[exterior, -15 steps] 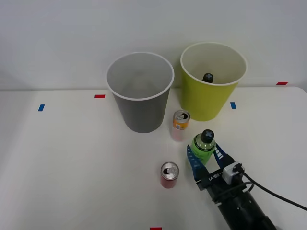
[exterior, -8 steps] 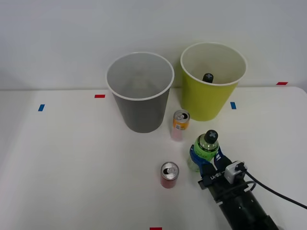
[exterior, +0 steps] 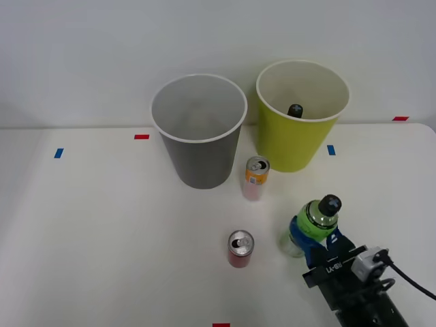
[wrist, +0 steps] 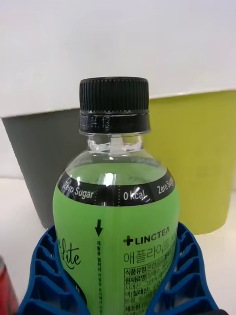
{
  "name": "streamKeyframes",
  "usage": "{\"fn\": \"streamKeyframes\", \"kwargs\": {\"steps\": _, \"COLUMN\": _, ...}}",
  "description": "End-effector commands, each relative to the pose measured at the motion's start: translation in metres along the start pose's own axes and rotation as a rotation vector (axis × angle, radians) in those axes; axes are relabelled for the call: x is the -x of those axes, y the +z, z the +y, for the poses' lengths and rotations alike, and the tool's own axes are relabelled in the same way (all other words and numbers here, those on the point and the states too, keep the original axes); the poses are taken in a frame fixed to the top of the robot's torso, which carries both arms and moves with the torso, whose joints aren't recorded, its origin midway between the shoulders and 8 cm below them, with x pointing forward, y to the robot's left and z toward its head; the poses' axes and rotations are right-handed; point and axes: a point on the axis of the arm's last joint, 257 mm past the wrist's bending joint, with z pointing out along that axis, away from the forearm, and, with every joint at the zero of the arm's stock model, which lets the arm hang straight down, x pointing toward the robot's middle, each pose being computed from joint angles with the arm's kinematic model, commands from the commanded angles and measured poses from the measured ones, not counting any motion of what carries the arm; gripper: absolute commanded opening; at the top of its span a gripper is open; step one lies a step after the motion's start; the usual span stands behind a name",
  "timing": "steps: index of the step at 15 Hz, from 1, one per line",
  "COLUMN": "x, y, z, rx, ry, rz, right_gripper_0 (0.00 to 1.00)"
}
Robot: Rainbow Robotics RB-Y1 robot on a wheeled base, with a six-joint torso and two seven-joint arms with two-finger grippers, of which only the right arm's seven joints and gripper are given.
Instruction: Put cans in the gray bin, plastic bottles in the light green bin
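Note:
My right gripper is shut on a clear plastic bottle with a black cap and bright green label, holding it upright right of the red can. In the right wrist view the blue ribbed fingers clasp the bottle on both sides. The orange-and-pink can stands between the gray bin and the light green bin. The black cap of another bottle shows inside the light green bin. Both bins, gray and light green, stand behind the held bottle, with the red can at the edge.
Both bins stand at the back of the white table, close to the wall. Small red tape marks and blue tape marks lie flat on the table. The left half of the table is open surface.
My fingers closed on the green-label bottle. The gripper then carried it right and back toward the robot, away from the orange-and-pink can.

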Motion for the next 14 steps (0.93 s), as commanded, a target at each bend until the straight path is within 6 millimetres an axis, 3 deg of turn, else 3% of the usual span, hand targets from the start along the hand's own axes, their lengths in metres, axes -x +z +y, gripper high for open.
{"fn": "streamKeyframes", "kwargs": {"steps": 1, "x": 0.046, "y": -0.020, "z": -0.008, "rx": -0.042, "ry": 0.100, "rz": -0.028, "right_gripper_0": 0.00}}
{"fn": "streamKeyframes", "kwargs": {"steps": 10, "x": 0.158, "y": 0.027, "z": -0.020, "rx": -0.090, "ry": 0.299, "rz": -0.245, "right_gripper_0": 0.00}}
{"fn": "streamKeyframes", "kwargs": {"steps": 14, "x": 0.195, "y": 0.077, "z": -0.027, "rx": -0.052, "ry": 0.319, "rz": -0.316, "right_gripper_0": 0.00}}
